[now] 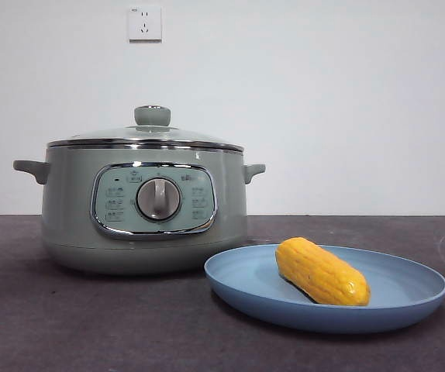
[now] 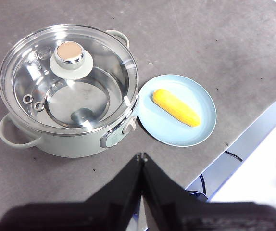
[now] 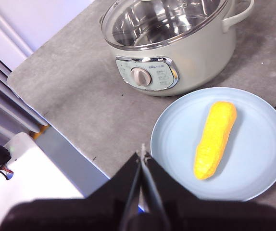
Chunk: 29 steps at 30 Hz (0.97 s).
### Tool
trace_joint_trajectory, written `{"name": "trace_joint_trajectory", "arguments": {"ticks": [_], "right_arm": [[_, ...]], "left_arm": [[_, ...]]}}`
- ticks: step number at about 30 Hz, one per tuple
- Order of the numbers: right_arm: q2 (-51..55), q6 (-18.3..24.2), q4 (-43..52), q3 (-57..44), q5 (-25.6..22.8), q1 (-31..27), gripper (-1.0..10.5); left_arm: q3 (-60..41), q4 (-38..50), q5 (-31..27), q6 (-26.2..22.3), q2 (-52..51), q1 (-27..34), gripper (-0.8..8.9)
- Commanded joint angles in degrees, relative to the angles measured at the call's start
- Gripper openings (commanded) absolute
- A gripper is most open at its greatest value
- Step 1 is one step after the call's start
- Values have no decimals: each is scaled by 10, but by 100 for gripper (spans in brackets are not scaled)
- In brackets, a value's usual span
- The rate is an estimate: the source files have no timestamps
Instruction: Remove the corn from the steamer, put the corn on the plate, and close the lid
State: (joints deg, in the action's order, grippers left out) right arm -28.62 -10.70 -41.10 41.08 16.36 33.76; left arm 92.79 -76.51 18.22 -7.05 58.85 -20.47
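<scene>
The corn [image 1: 322, 271] lies on the plate [image 1: 408, 306], just right of the steamer [image 1: 75, 225]; the lid [image 1: 146, 136] sits closed on top — the task looks complete. Both the left gripper [image 2: 142, 155] and right gripper [image 3: 143, 153] hang clenched and empty, clear of everything.

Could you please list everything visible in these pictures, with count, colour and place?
steamer: one, pale green, on the table, beside the plate.
lid: one, clear glass with a metal rim and green knob, seated on the steamer.
plate: one, light blue, on the table by the steamer's dial side.
corn: one, yellow, lying on the plate.
table: one, dark grey, under everything.
wall socket: one, white, on the wall behind the steamer.
left gripper: one, black, shut, raised above the table's edge, holding nothing.
right gripper: one, black, shut, raised near the plate, holding nothing.
</scene>
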Motion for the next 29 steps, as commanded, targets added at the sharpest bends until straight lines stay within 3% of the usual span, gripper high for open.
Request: {"name": "trace_joint_trajectory", "arguments": {"ticks": [1,21,26,29], "right_arm": [[1,2,1,-4,-4,2,1],[1,2,1,-4,-3,2,1],[1,2,1,-4,-3,2,1],[1,2,1,-4,-3,2,1]], "left_arm": [[0,-24,1,0,0,-1,-4],[0,16,-3,-7,0,0,-4],[-7,178,-11,-64,-20,36,-4],[-33,291,20,-67,-51,79,-4]]}}
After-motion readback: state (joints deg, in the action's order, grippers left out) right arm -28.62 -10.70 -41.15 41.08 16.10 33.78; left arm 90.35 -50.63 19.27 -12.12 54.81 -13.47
